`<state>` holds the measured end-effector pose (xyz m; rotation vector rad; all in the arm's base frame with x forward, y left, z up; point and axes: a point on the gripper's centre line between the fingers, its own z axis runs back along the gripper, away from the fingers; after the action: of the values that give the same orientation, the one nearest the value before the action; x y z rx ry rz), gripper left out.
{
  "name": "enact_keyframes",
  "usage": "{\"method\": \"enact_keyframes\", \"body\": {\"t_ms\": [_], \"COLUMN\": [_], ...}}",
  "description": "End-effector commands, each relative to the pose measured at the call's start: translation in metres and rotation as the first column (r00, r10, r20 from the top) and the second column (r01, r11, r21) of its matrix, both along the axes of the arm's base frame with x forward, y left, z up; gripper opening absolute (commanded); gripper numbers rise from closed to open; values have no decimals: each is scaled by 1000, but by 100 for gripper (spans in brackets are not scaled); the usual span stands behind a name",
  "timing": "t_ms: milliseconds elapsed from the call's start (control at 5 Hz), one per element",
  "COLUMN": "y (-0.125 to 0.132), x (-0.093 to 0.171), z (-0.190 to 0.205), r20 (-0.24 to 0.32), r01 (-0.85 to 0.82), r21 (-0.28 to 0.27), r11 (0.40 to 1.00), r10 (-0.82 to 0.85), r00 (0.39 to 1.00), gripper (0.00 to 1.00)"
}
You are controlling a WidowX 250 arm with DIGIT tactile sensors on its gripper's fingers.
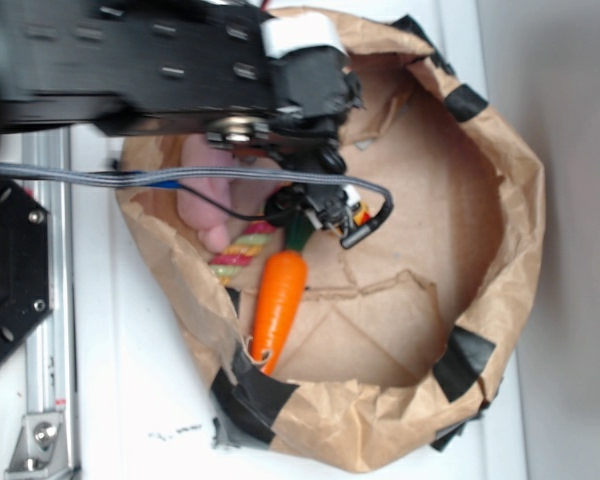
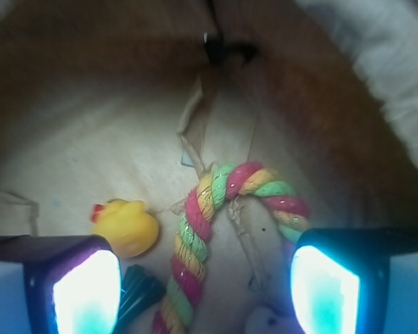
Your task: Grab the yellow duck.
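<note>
Brown paper nest (image 1: 500,240): one yellow duck (image 2: 127,225), one carrot (image 1: 280,298), one rope (image 2: 209,209).

glossy rubbery yellow duck (image 2: 127,225), twisted cloth rope (image 2: 207,236) – crinkled matt paper bag (image 1: 505,250), smooth plastic carrot (image 1: 280,300).

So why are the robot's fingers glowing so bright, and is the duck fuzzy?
Wrist view: the fingers sit close to the lens and glare white, washed out; the yellow duck is soft but recognisable. Exterior view: the arm is dark and blurry, while the carrot looks clearer.
</note>
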<state>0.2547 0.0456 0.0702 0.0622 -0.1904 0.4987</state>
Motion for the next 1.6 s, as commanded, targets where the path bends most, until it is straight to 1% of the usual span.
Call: {"method": "enact_keyframes", "body": {"t_ms": [0, 200, 400, 600, 800, 1000, 1200, 1400], "y": [4, 4, -7, -21, -41, -61, -72, -72], "x": [10, 11, 19, 31, 52, 60, 53, 48], "z": [-21, -26, -38, -50, -52, -49, -49, -48], "r20": [-57, -64, -84, -73, -23, -14, -5, 5], "r01": [-1, -6, 31, 46, 70, 118, 146, 138], "r21": [55, 58, 47, 39, -8, -28, -26, -20], "r11": [999, 998, 998, 998, 998, 993, 989, 990], "r10": [4, 9, -27, -43, -70, -118, -146, -138], "r00": [998, 998, 996, 996, 997, 993, 989, 990], "gripper": [100, 100, 100, 100, 100, 100, 100, 0]}}
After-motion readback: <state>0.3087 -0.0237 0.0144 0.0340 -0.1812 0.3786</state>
